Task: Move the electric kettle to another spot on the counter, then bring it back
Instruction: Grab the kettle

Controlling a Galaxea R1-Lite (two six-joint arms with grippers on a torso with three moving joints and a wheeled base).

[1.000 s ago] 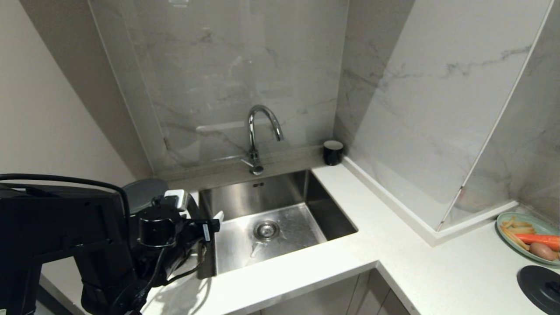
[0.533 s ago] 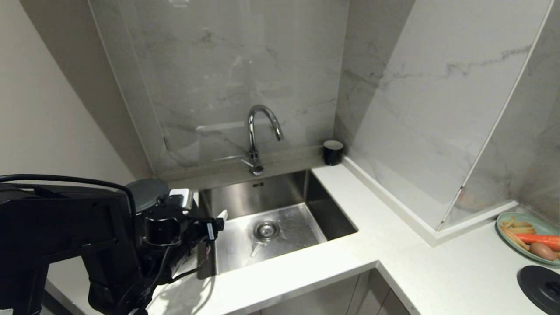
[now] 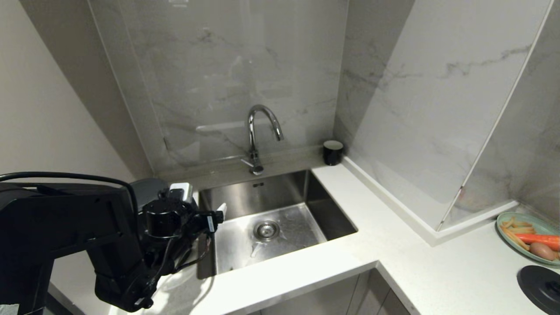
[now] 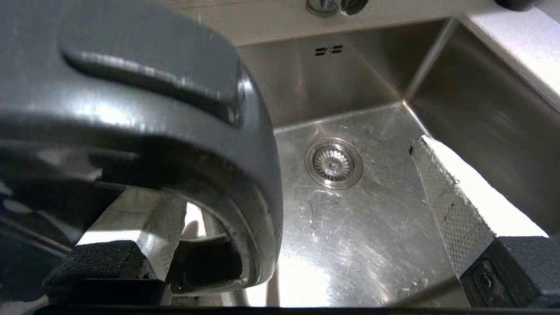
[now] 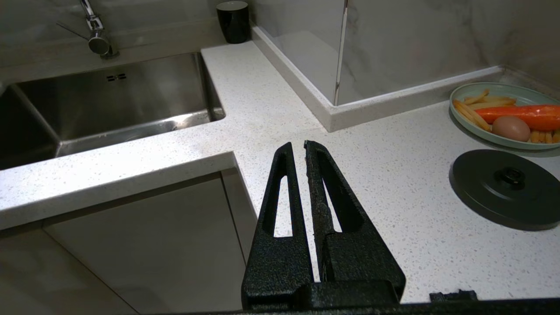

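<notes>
The electric kettle [image 3: 144,191] stands on the counter [image 3: 393,245] left of the sink, mostly hidden behind my left arm; only its grey-looking lid shows in the head view. Its glossy black loop handle [image 4: 183,131] fills the left half of the left wrist view. My left gripper [image 3: 201,200] is open wide beside the kettle. The handle sits between the jaws, close to one finger seen through the loop, while the other white textured finger [image 4: 446,205] stands far off over the sink. My right gripper [image 5: 298,146] is shut and empty, parked above the counter's [image 5: 393,175] inner corner.
The steel sink [image 3: 326,205] with its tap [image 3: 258,131] lies just right of the kettle. A small black cup [image 3: 333,152] stands in the back corner. At far right are a green plate [image 3: 507,221] of food and a flat black base disc [image 3: 540,286].
My left arm has edged a little forward and right at the kettle, with its jaws still open. The kettle has not moved.
</notes>
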